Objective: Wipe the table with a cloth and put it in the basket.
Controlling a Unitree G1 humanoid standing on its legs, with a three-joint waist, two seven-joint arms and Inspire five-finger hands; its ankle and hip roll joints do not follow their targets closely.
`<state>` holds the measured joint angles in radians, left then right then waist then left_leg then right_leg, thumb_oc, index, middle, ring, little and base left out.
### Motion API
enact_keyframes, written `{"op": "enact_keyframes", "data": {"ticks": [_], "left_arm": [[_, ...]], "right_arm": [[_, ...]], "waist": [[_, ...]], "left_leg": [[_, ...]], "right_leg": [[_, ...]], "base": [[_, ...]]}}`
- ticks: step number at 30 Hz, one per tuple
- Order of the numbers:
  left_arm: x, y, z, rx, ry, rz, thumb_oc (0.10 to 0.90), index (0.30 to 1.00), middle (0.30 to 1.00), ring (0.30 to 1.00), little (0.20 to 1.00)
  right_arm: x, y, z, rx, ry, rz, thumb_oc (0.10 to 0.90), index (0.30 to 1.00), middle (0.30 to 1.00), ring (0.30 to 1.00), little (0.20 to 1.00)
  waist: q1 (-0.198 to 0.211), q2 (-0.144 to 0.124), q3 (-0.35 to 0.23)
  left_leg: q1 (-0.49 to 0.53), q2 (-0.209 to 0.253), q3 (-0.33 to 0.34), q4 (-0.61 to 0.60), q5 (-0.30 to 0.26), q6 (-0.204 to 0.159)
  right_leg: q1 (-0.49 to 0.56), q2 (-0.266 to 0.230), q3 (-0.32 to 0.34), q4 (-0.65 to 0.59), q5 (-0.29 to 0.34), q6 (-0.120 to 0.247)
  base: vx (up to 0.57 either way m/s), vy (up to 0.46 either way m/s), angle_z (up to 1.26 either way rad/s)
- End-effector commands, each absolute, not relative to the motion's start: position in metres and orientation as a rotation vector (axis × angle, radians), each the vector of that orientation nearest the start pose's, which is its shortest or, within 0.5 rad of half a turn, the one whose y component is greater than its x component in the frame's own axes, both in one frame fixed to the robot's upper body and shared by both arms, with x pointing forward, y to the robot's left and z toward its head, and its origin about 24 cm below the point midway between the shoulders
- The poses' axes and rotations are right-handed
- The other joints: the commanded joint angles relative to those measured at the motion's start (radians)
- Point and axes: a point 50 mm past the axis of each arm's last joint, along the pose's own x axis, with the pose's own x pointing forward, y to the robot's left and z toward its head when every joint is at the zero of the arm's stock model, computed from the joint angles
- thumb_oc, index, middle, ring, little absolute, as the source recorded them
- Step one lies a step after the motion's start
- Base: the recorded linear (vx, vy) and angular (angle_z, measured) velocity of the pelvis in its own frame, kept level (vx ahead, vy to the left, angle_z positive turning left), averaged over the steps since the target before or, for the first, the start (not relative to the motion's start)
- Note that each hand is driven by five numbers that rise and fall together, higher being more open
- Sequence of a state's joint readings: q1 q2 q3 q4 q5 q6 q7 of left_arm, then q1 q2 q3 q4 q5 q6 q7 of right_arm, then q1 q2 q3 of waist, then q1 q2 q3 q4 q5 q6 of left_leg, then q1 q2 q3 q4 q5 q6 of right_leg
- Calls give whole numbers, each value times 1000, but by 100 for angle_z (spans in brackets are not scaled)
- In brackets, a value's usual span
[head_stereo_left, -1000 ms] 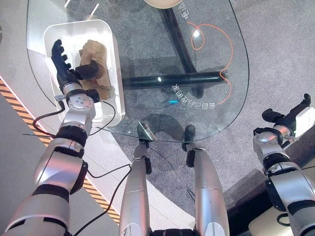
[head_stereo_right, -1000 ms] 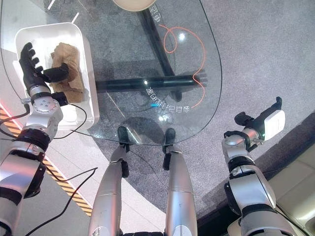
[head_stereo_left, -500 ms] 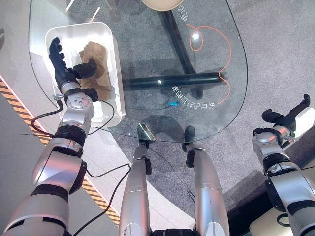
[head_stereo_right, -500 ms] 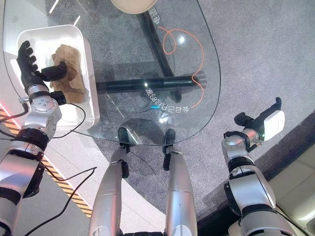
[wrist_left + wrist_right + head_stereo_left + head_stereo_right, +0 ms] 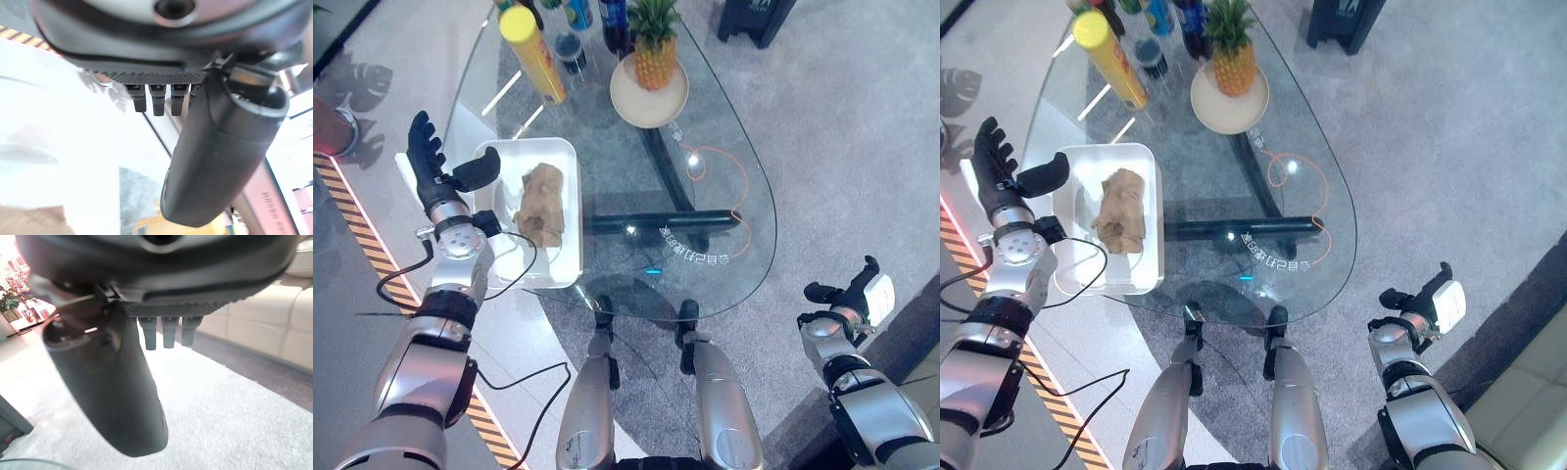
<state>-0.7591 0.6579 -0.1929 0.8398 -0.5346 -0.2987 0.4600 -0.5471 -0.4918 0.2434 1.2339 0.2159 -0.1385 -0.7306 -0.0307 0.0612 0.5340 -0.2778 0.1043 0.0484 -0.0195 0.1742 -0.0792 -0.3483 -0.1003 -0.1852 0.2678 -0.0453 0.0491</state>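
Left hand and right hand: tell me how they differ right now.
The left hand is raised beside the white basket that holds the brown cloth, at the glass table; the right hand hangs off the table over the grey carpet. The right hand carries a white cover; the left hand has one too. Both have straight fingers and hold nothing.

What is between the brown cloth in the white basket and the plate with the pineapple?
Only bare glass table lies between the cloth and the plate, as the left eye view shows.
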Motion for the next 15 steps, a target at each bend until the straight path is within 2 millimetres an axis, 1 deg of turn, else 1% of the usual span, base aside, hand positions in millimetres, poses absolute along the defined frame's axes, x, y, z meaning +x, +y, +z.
{"op": "enact_keyframes", "data": {"ticks": [1, 2, 4, 5, 6, 7, 9, 10, 13, 15], "left_arm": [[339, 334, 170, 141, -346, 652, 800, 900, 900, 900, 900], [334, 337, 157, 145, -314, 650, 800, 900, 900, 900, 900], [318, 346, 126, 155, -225, 656, 800, 900, 900, 900, 900], [310, 350, 110, 158, -180, 661, 800, 900, 900, 900, 900], [304, 352, 99, 160, -142, 664, 800, 900, 900, 900, 900], [293, 355, 80, 162, -75, 662, 800, 900, 900, 900, 900], [277, 357, 52, 152, 17, 657, 800, 900, 900, 900, 900], [269, 357, 40, 149, 61, 658, 800, 900, 900, 900, 900], [250, 358, 14, 141, 165, 669, 800, 900, 900, 900, 900], [230, 359, -10, 144, 260, 671, 800, 900, 900, 900, 900]], "right_arm": [[246, -334, -27, -663, 471, -860, 800, 900, 900, 900, 900], [236, -334, -36, -662, 503, -847, 800, 900, 900, 900, 900], [215, -336, -52, -715, 562, -796, 800, 900, 900, 900, 900], [207, -334, -58, -738, 589, -771, 800, 900, 900, 900, 900], [202, -334, -62, -754, 608, -755, 800, 900, 900, 900, 900], [192, -333, -69, -771, 647, -726, 800, 900, 900, 900, 900], [175, -326, -83, -785, 704, -693, 800, 900, 900, 900, 900], [168, -325, -87, -786, 732, -680, 800, 900, 900, 900, 900], [152, -324, -97, -803, 799, -631, 800, 900, 900, 900, 900], [139, -323, -104, -802, 858, -594, 800, 900, 900, 900, 900]], "waist": [[18, -27, -199], [21, -27, -222], [26, -23, -269], [26, -21, -289], [25, -20, -304], [26, -18, -329], [28, -19, -365], [27, -19, -377], [26, -22, -405], [29, -27, -424]], "left_leg": [[68, -54, 33, -20, -98, -13], [99, -56, 34, -34, -98, -12], [151, -57, 36, -50, -103, -9], [171, -58, 37, -54, -108, -8], [185, -57, 38, -56, -111, -7], [205, -58, 36, -62, -116, -6], [233, -59, 35, -68, -124, -3], [243, -59, 34, -68, -128, -1], [265, -56, 37, -68, -136, 0], [288, -51, 40, -68, -146, 1]], "right_leg": [[111, -40, 52, -213, 87, 82], [148, -43, 47, -230, 89, 84], [207, -45, 39, -254, 90, 85], [229, -45, 38, -262, 89, 84], [246, -45, 37, -267, 88, 84], [270, -45, 36, -274, 86, 85], [306, -44, 32, -289, 84, 87], [319, -45, 30, -294, 84, 89], [348, -45, 27, -302, 81, 92], [374, -45, 20, -311, 78, 93]], "base": [[179, -3, 10], [206, 25, 8], [243, 64, 8], [215, 72, 12], [225, 77, 15], [220, 67, 11], [203, 59, 6], [156, 50, 4], [103, 35, 2], [91, 12, 2]]}}
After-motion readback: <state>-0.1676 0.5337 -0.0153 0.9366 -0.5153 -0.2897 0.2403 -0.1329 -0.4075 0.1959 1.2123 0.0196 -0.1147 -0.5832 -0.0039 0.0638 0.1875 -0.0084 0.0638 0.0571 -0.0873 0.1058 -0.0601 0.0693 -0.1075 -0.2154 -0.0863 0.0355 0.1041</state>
